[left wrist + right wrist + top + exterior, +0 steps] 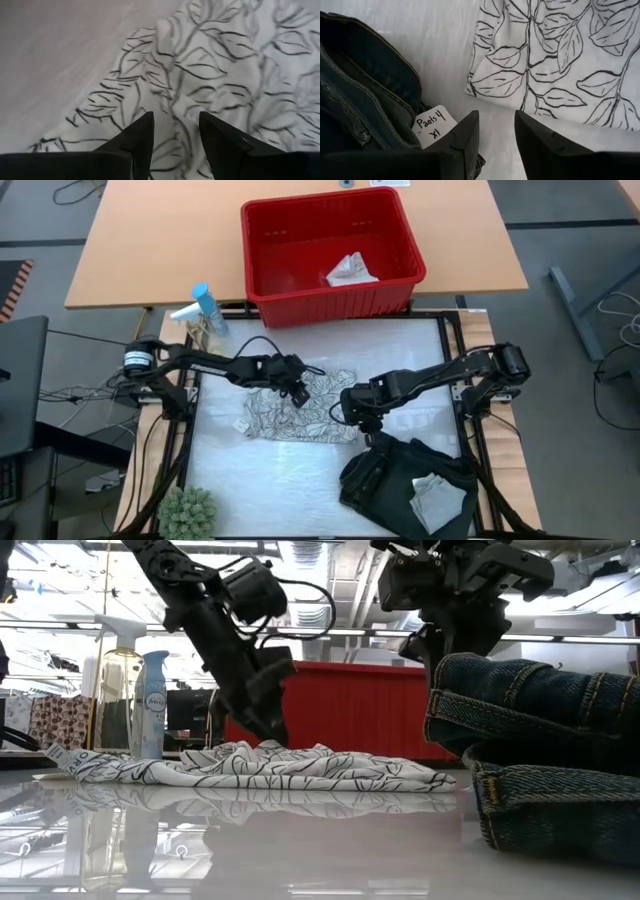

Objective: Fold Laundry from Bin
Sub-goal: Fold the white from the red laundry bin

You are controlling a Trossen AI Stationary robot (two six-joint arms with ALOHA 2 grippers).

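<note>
A: Start at the left. What's by the edge of the counter (420, 395)?

B: A plant (187, 513) at the near left corner, and a spray bottle (207, 308) at the far left, beside the bin (262, 230).

A: And the left gripper (297, 393)?

B: It hangs over the leaf cloth (300, 415), near that cloth's far edge. Its wrist view shows the two fingers (141, 135) parted, with the leaf print visible between them. Nothing is pinched there, so it is released.

A: Where does the cloth lie?

B: Flat but rumpled in the middle of the counter, between the two arms. The low view shows it (260, 768) spread low with soft ridges.

A: The right gripper (362, 420)?

B: Just off the cloth's right edge, above bare counter. Its fingers (465, 137) also stand apart and hold nothing. A tag (434, 125) reading "Pants 4 XL" sits beside them, on the dark jeans (360, 100).

A: Where are the jeans?

B: Folded at the near right of the counter (400, 480), with a small pale cloth (438, 498) on top.

A: Anything in the bin?

B: One whitish cloth (351, 271), lying towards its right side.
</note>
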